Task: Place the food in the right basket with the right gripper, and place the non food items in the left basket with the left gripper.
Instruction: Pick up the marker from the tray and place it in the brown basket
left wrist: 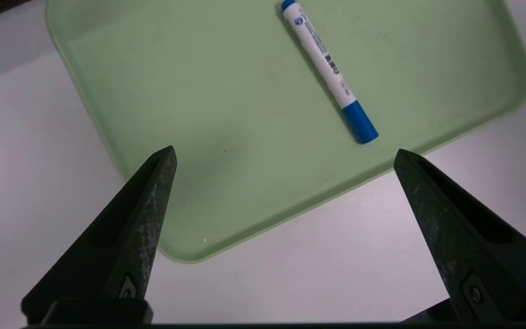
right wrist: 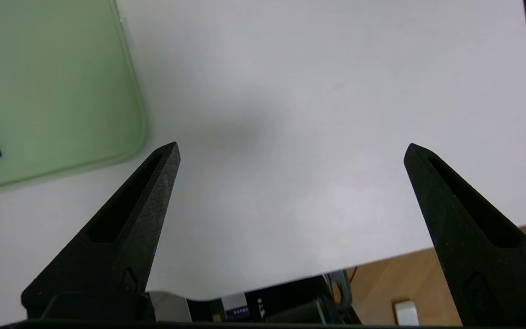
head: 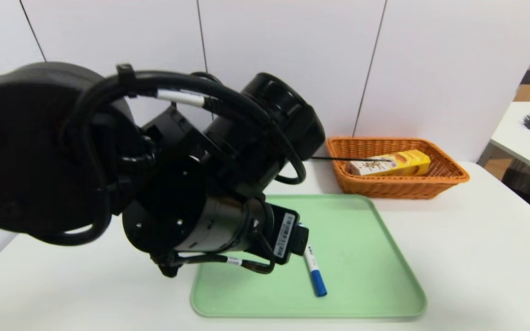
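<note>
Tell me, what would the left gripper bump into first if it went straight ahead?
Probably the tray: the left gripper points down at its bare part, beside the marker. Exact depth is unclear.

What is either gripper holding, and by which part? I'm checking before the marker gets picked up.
Nothing; the left gripper and right gripper are open and empty.

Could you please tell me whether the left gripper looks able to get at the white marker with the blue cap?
Probably yes: the left gripper hangs open over the tray, and nothing appears to cover the marker.
</note>
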